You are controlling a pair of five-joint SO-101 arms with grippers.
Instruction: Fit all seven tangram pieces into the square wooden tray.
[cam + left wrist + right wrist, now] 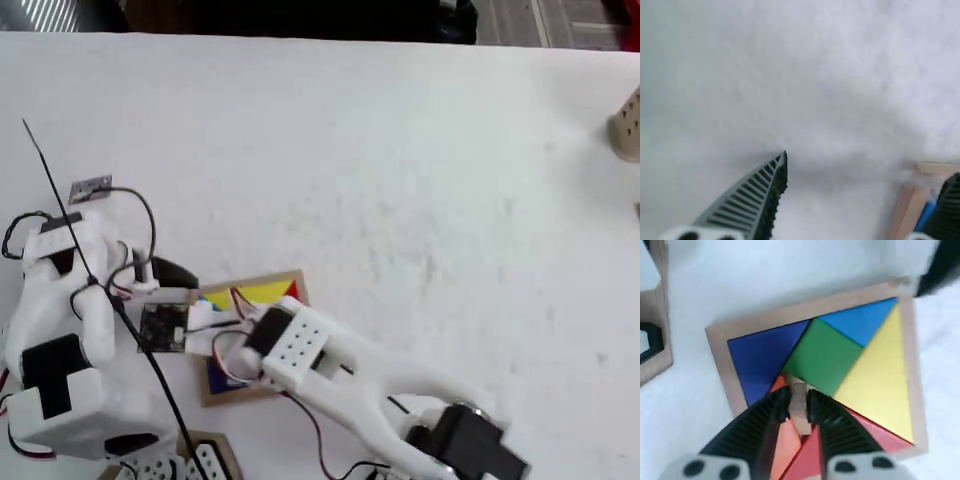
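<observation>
The square wooden tray (720, 360) holds a dark blue triangle (762, 355), a green square (822, 357), a light blue triangle (860, 320), a big yellow triangle (880, 380), a red piece (880, 437) and an orange piece (785, 445). My right gripper (799, 396) hangs over the tray's near part, shut on a small pale wooden piece (800, 410). In the high view the right arm (300, 345) lies across the tray (225, 390). My left gripper (870, 167) stands open over bare white table, beside the tray's corner (912, 197).
Another wooden tray (652, 320) with black and white pieces lies near the square tray, toward the table's front edge (205, 450). A metal bracket (90, 188) lies at the left. A pale perforated block (627, 125) sits at the far right. Cables hang around both arms.
</observation>
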